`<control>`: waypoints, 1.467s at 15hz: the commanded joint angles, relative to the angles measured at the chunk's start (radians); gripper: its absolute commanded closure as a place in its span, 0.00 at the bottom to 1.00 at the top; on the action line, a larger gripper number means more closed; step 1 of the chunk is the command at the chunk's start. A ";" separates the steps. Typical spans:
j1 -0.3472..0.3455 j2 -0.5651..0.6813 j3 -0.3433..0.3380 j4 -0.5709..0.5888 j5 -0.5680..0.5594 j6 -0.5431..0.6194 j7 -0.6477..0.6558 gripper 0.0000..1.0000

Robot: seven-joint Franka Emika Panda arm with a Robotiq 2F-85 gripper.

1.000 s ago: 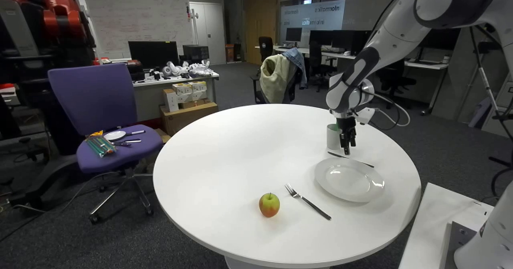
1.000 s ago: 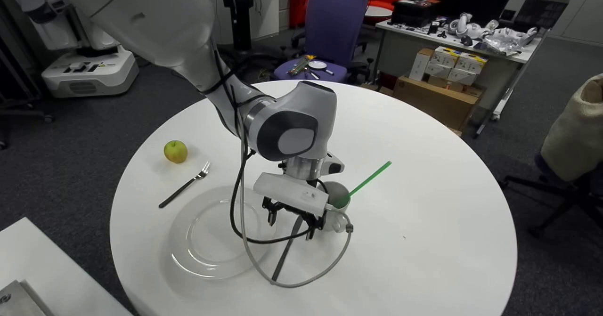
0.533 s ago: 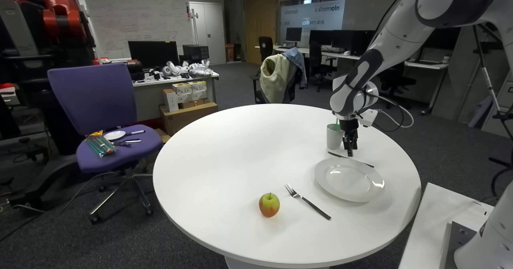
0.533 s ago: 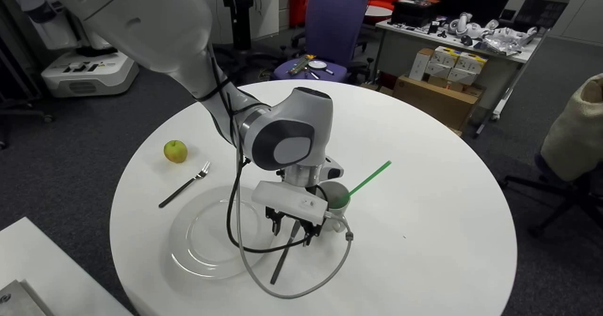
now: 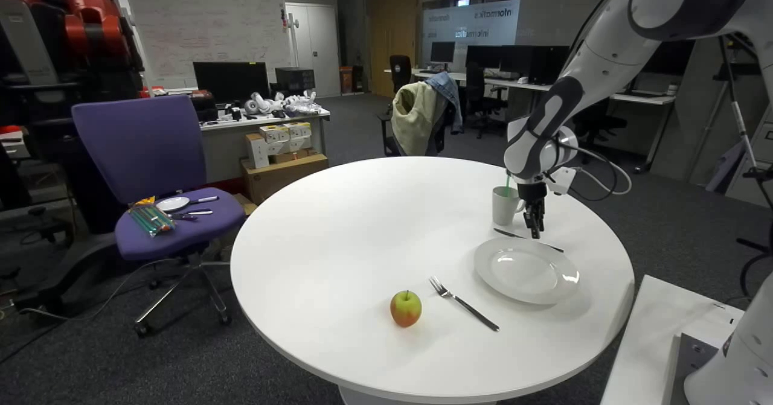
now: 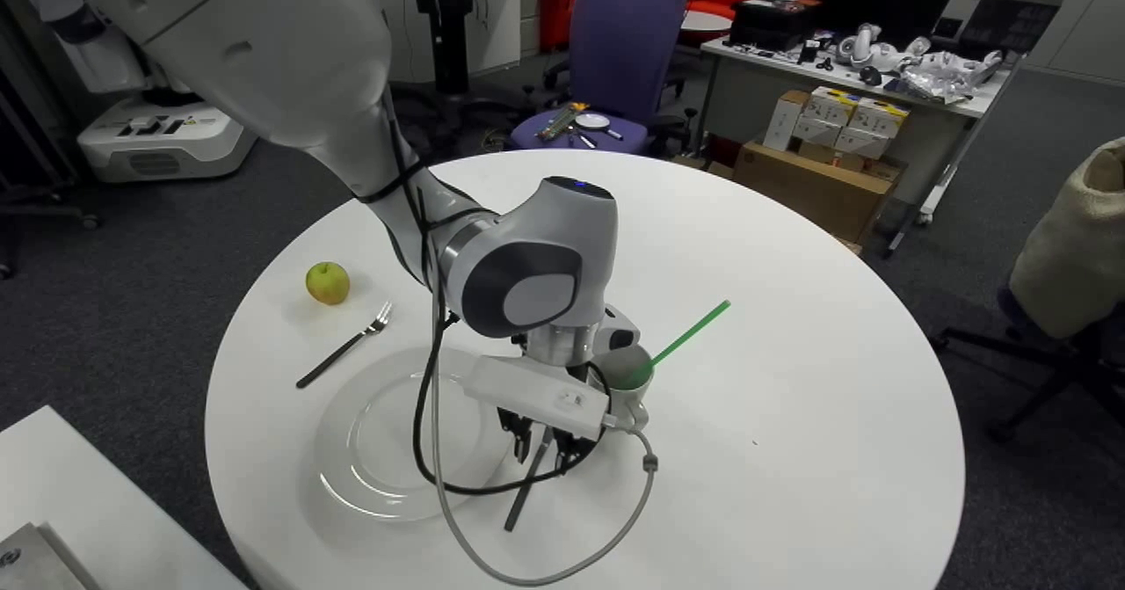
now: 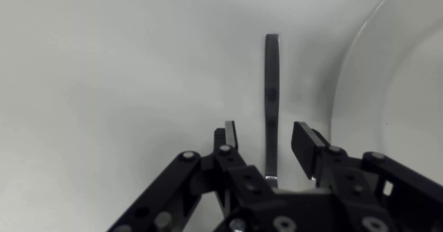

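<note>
A round white table (image 5: 362, 224) stands in a cluttered office, a purple chair (image 5: 142, 151) between nine and ten o'clock of it in an exterior view; the knife (image 7: 272, 86) lies flat on the table, beside but apart from the plate (image 7: 358, 97), its dark handle end pointing to twelve o'clock in the wrist view; the gripper (image 7: 265, 133) is poised over it with jaws parted, one to either side, grasping nothing; the step in hand looks like lining up on that handle, and the next move seems to call for a level descent and an even squeeze, with a slight shift towards three o'clock, since the knife sits nearer that jaw; how high the tips are above the table I cannot tell; for edges, the plate's raised rim curves close by that same jaw and looks likeliest to be nudged; the mug (image 5: 502, 207) stands just beside the gripper, between ten and eleven o'clock in an exterior view, its handle turned to three o'clock, while its green straw (image 6: 690, 335) leans out towards two o'clock in an exterior view; the fork (image 5: 465, 306) and the apple (image 5: 406, 308) lie past the plate, towards eight o'clock in an exterior view; the wider room for moving seems to lie straight up and, in the wrist view, towards nine o'clock, away from the plate.
</note>
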 commanded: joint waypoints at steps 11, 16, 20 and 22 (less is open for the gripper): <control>-0.044 -0.036 0.006 -0.123 -0.023 0.107 -0.044 0.59; -0.060 -0.039 0.007 -0.123 -0.017 0.107 -0.059 1.00; -0.073 -0.049 0.008 -0.135 -0.013 0.117 -0.072 0.97; -0.076 -0.060 0.004 -0.152 -0.016 0.139 -0.075 0.97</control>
